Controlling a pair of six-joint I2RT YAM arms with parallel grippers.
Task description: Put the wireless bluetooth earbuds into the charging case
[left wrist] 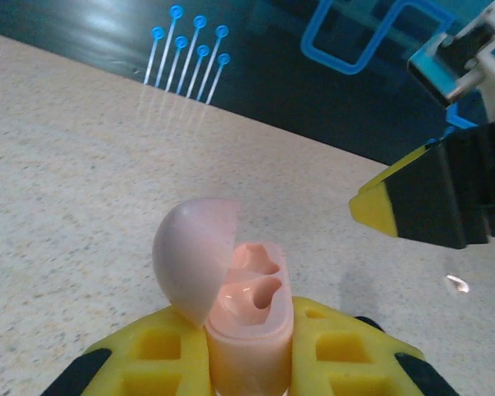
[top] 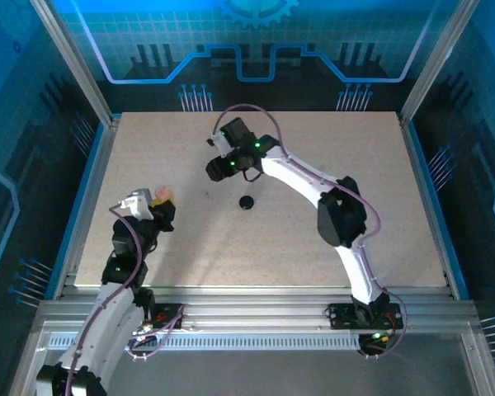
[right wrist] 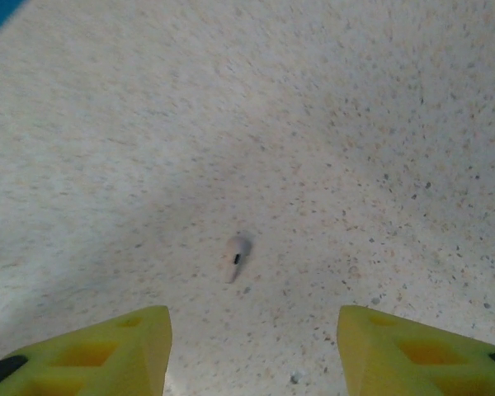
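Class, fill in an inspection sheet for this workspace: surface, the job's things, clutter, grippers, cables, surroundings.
Surface: speckled beige table, flat.
Job's things: pink charging case, lid open, sockets empty; one small pale earbud with a dark mark, lying on the table.
Clutter: round black puck on the table.
Grippers: left gripper shut on the charging case; right gripper open, the earbud ahead of its fingers, untouched.
Cables: purple cable loops over the right arm.
Surroundings: blue patterned panels; metal frame at the near edge.
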